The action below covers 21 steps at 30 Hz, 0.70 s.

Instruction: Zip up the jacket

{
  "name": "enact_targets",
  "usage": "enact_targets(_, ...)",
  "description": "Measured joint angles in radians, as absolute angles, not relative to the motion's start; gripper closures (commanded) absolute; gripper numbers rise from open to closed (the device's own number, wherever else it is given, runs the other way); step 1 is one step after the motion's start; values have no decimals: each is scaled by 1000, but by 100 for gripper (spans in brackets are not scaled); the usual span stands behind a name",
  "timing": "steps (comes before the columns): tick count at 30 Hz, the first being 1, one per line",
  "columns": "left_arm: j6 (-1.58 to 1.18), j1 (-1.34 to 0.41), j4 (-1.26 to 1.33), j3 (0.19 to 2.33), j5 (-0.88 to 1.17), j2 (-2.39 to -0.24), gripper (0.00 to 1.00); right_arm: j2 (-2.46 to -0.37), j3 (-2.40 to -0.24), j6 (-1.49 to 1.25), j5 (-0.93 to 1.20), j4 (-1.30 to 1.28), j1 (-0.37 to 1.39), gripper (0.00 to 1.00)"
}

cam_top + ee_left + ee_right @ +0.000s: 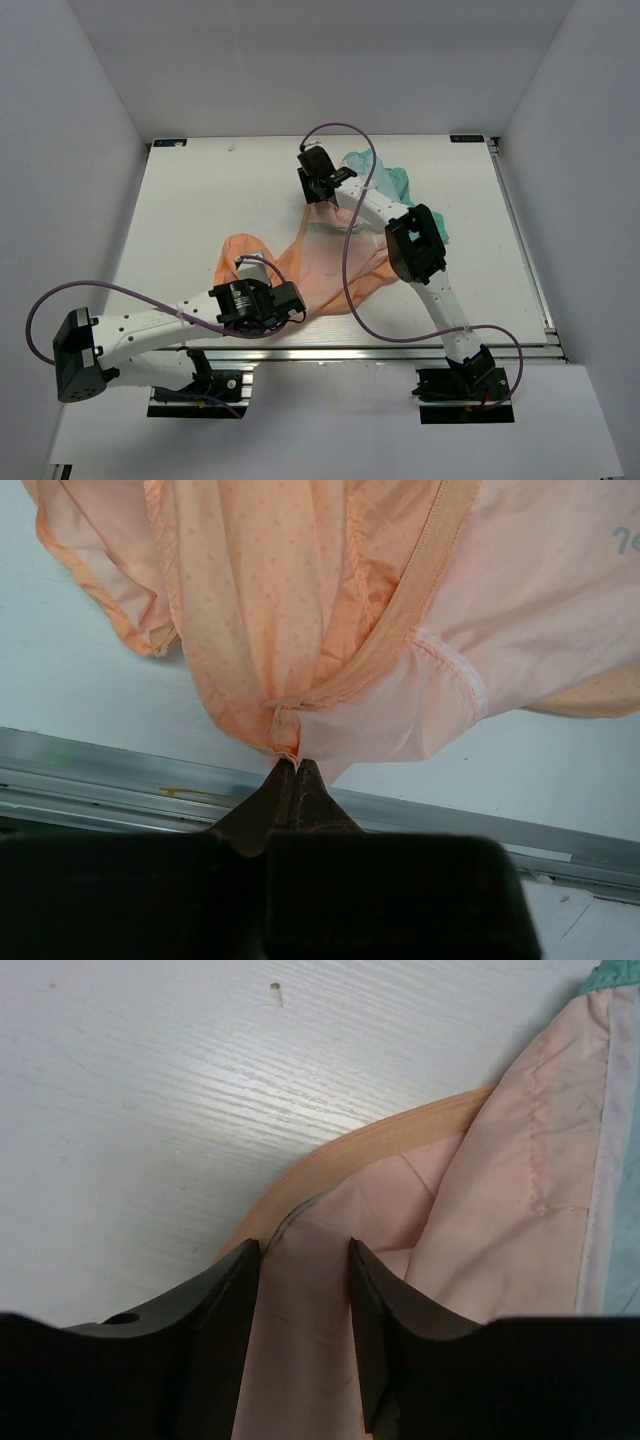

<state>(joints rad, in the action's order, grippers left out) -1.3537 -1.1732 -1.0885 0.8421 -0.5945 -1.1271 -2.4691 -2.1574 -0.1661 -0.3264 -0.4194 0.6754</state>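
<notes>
The left claw (pixel 296 302) sits low over the near edge of the white table (pixel 200 200), just above the aluminium rail (pixel 120 770). Its fingers (pixel 285 792) are pressed fully together, pinching a gathered point of the thin, hooded peach-orange jacket (pixel 305 258), right where the orange zipper tape (pixel 420 590) comes down to them. The jacket lies crumpled across the middle of the table. Its peach part fans back from this claw, and its teal-green end lies further back and to the right, partly under the right arm. There the right claw (pixel 305 1260) points down onto pale pink cloth. Its jaws are about half open and straddle flat fabric beside the curved zipper edge without visibly clamping it.
</notes>
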Motion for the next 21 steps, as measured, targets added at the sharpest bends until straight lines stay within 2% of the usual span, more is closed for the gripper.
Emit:
enact_targets(1, -1354, -1173, -1091, 842, -595, -1126, 100, -2475, -2162, -168, -342, -421, 675, 57)
enact_targets(2, -1354, -1173, -1092, 842, -596, -1124, 100, -2484, -2171, -169, -356, -422, 675, 69)
enact_targets(4, -1354, -1173, -1092, 842, -601, -1121, 100, -2504, -2184, -165, -373, -427, 673, 84)
enact_targets(5, -1354, -1173, -1092, 843, -604, -1119, 100, -2511, -2191, -163, -376, -430, 671, 100)
enact_targets(14, -1350, -1156, -1137, 942, -656, -1127, 100, -2469, -2226, -152, -267, -346, 646, 100)
enact_targets(17, -1328, -1092, -1169, 1038, -677, -1172, 100, -2323, -2135, -144, -267, -250, 636, 100)
enact_targets(21, -1222, -916, -1138, 1153, -677, -1260, 100, -1966, -1899, -139, -310, -86, 609, 100)
